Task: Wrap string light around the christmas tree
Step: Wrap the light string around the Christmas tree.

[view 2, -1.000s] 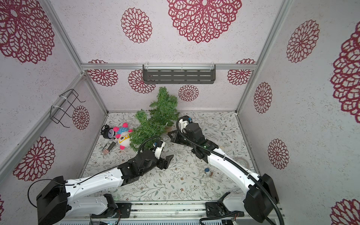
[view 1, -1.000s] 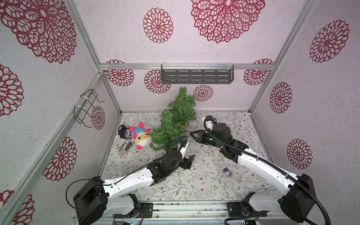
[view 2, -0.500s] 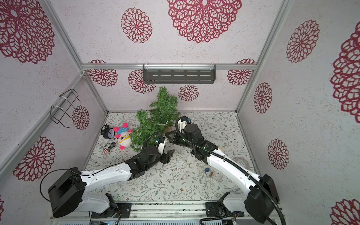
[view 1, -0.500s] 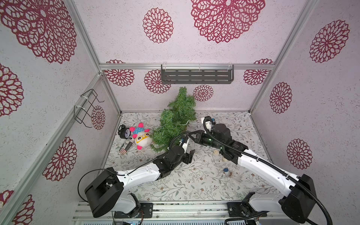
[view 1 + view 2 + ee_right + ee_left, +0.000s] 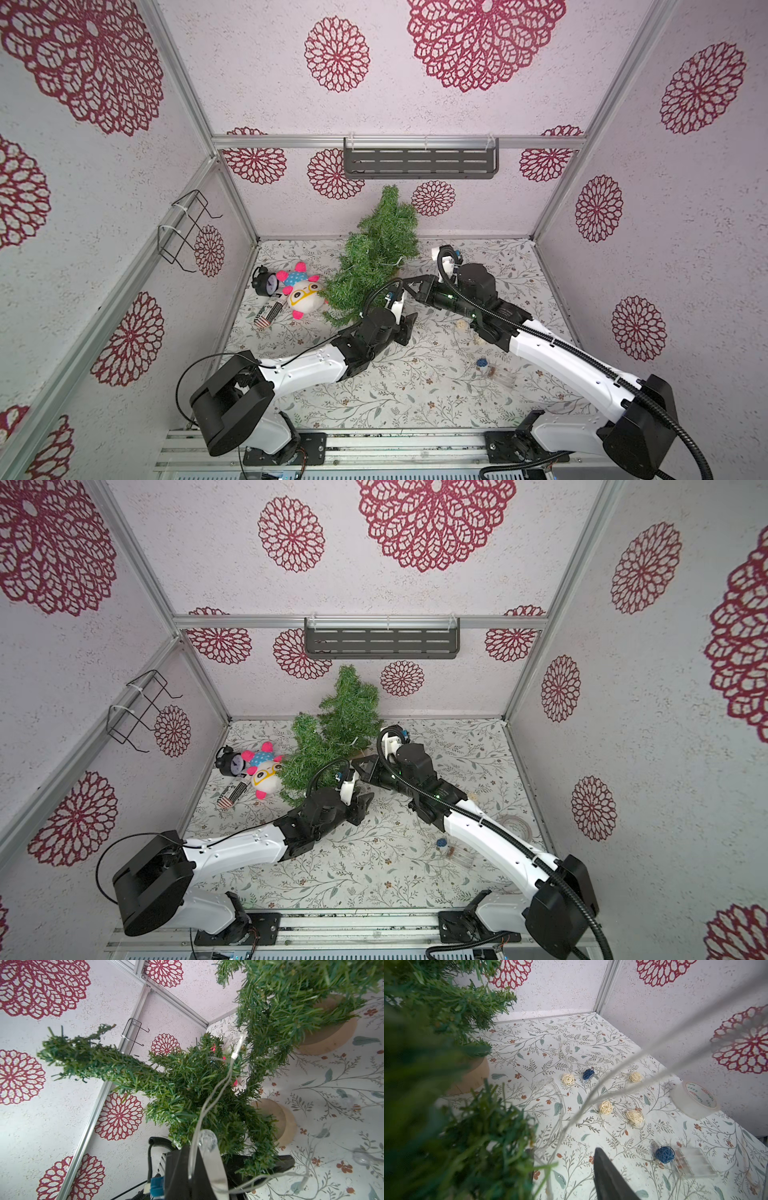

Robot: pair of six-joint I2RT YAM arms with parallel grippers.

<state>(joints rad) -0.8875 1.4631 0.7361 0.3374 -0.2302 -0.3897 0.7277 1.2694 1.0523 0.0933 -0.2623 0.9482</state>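
Right gripper pinches the string light by the christmas tree — it slants down past your left gripper, whose grip is unclear.

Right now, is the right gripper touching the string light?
Touching. In the right wrist view the string light runs out of the shut right gripper, with its wire and a bulb lying against the tip.
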